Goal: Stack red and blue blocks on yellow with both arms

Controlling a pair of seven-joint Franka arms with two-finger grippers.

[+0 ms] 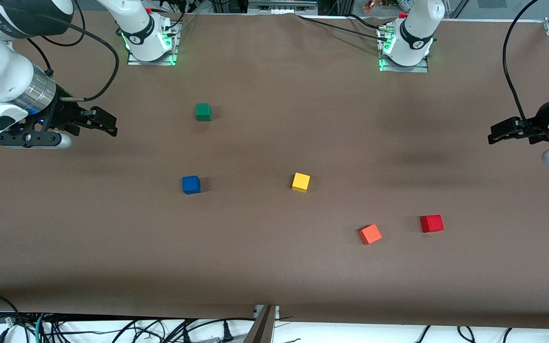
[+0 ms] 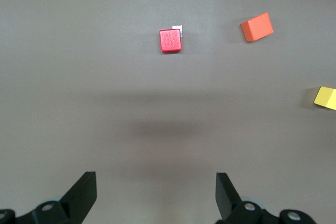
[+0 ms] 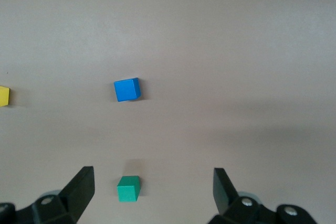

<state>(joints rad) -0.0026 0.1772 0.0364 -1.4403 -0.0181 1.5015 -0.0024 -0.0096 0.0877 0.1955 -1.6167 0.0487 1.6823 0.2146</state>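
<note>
Left gripper (image 1: pixel 493 134) hangs with fingers spread wide and nothing between them, over bare table at the left arm's end; right gripper (image 1: pixel 111 125) likewise parted and empty, over the right arm's end. Neither has begun a reach — nothing is stacked yet.

Yellow cube (image 1: pixel 300 182) sits mid-table. Blue cube (image 1: pixel 191 184) lies well apart from it toward the right arm's end, about level with it. Red cube (image 1: pixel 432 223) lies nearer the front camera, toward the left arm's end, with the orange cube (image 1: pixel 370 234) beside it, apart. Green cube (image 1: pixel 203 111) lies farther from the camera than the blue.

Handling, as a judgement: the cubes look rigid, light, flat-faced — likely painted wood, possibly a little slick. Take each across two opposing side faces, fingers square to them; the red sits slightly turned, so the wrist would need to match. A careless release could nudge the yellow base.

Hard to make out: a small pale patch touching the red cube in the left wrist view — tag or glare, unclear. Yellow is cut off at the edge of both wrist views. The left arm's wrist runs out of the front view.
</note>
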